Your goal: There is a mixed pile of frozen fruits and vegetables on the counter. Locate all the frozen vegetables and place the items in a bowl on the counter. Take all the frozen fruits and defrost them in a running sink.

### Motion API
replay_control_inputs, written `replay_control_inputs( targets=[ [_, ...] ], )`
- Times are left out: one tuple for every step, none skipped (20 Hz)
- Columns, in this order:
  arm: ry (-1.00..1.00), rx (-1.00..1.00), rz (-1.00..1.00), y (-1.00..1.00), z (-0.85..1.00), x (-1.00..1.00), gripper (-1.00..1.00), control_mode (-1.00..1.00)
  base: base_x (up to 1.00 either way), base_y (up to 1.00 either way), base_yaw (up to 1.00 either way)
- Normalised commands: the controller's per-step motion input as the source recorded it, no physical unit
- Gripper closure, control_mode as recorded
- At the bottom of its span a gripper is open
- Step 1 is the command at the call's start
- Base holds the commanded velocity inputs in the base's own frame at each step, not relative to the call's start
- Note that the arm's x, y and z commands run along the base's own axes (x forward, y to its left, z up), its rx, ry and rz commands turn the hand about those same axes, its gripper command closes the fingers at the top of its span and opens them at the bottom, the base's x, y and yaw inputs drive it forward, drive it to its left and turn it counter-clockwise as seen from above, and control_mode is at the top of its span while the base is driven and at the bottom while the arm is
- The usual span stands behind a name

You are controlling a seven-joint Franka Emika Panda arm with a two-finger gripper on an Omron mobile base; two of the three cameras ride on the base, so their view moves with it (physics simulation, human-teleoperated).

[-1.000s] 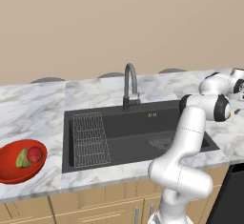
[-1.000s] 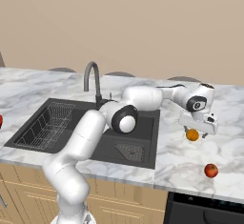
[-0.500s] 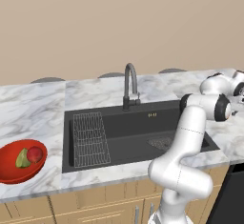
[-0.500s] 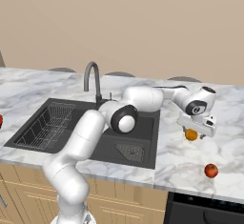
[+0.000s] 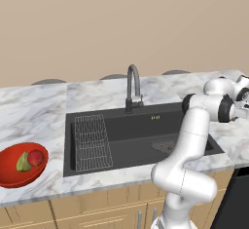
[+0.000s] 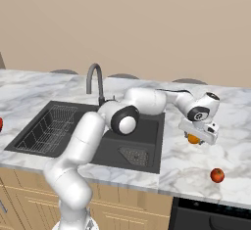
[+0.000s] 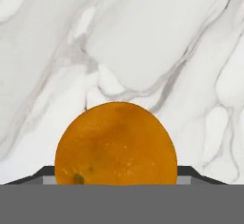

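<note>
The small orange ball [image 7: 116, 144] lies on the white marble counter [image 6: 230, 150], right of the sink [image 6: 73, 126]. My gripper [image 6: 198, 134] is down over it and closed on it, one fingertip [image 7: 46, 173] on each side of the ball. A smaller bright red ball [image 6: 217, 175] rests near the counter's front edge, apart from the gripper. At the far left the glossy red bowl [image 5: 9, 174] holds the yellow-green wedge [image 5: 22, 163] and the pinkish-red round piece [image 5: 35, 158].
The dark basin has a wire grid rack [image 5: 92, 143] on its left side and a drain [image 6: 133, 154] at the front right. The grey gooseneck tap [image 5: 133, 84] stands behind it; no water is visible. A dark appliance [image 6: 211, 219] sits under the right counter.
My hand has come down a little and closer over the orange ball. The ball has shifted slightly left with my hand, and the red ball has stayed where it was.
</note>
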Motion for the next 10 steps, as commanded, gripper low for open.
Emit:
replay_control_inputs(
  targets=[
    [0.03,0.0,0.0,0.16,0.0,0.0,1.0,-1.0,0.0,0.0,0.0],
    [0.07,-0.04,-0.01,0.32,0.0,0.0,1.0,-1.0,0.0,0.0,0.0],
    [0.05,-0.06,0.0,0.31,0.01,-0.09,1.0,-1.0,0.0,0.0,0.0],
    [0.04,-0.05,0.0,0.41,0.06,-0.19,1.0,-1.0,0.0,0.0,0.0],
    [0.04,-0.08,0.0,0.54,0.14,-0.25,1.0,-1.0,0.0,0.0,0.0],
    [0.0,-0.06,0.0,0.59,0.27,-0.39,1.0,-1.0,0.0,0.0,0.0],
    [0.0,-0.04,0.0,0.6,0.36,-0.5,1.0,-1.0,0.0,0.0,0.0],
    [-0.03,-0.04,0.0,0.62,0.48,-0.54,1.0,-1.0,0.0,0.0,0.0],
    [-0.07,-0.03,0.0,0.64,0.53,-0.6,1.0,-1.0,0.0,0.0,0.0],
    [-0.09,-0.01,0.0,0.67,0.51,-0.61,1.0,-1.0,0.0,0.0,0.0]
  ],
)
